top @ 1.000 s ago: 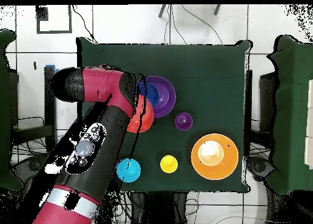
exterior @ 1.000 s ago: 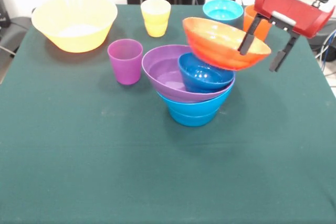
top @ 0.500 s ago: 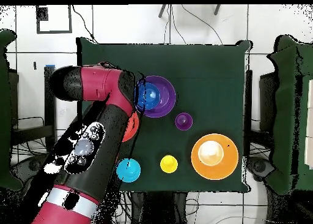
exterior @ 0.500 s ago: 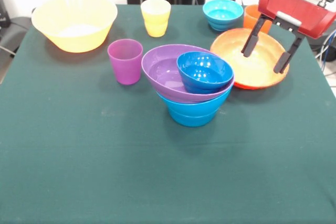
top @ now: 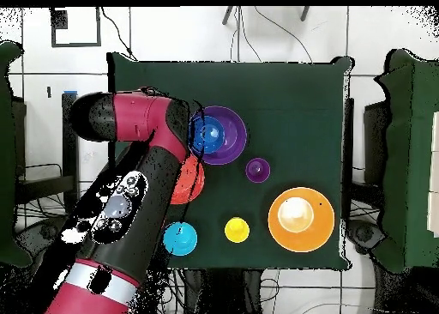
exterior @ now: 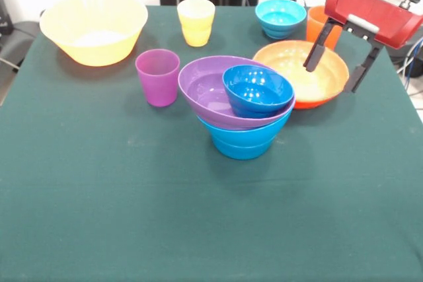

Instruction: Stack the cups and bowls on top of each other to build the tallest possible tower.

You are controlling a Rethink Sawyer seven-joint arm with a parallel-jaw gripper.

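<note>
The tower (exterior: pixel 243 113) stands mid-table: a mid-blue bowl (exterior: pixel 244 140) at the base, a tilted wide purple bowl (exterior: pixel 206 92) on it, and a small dark blue bowl (exterior: pixel 258 89) inside that. The wide orange bowl (exterior: pixel 301 77) rests upright on the cloth just right of the tower, touching or nearly touching it. My gripper (exterior: pixel 337 64) hangs open over the orange bowl's right rim, one finger above its inside and the other outside. In the overhead view the arm (top: pixel 129 199) hides most of the orange bowl (top: pixel 193 184).
The purple cup (exterior: pixel 157 77) stands left of the tower. At the back are the large yellow bowl (exterior: pixel 94 28), the yellow cup (exterior: pixel 195 22), the small cyan bowl (exterior: pixel 280 18) and the orange cup (exterior: pixel 318 24), half hidden by my gripper.
The orange bowl, tilted on top of the tower a second ago, has come off and landed on the table to its right, then settled level. The gripper barely moved.
</note>
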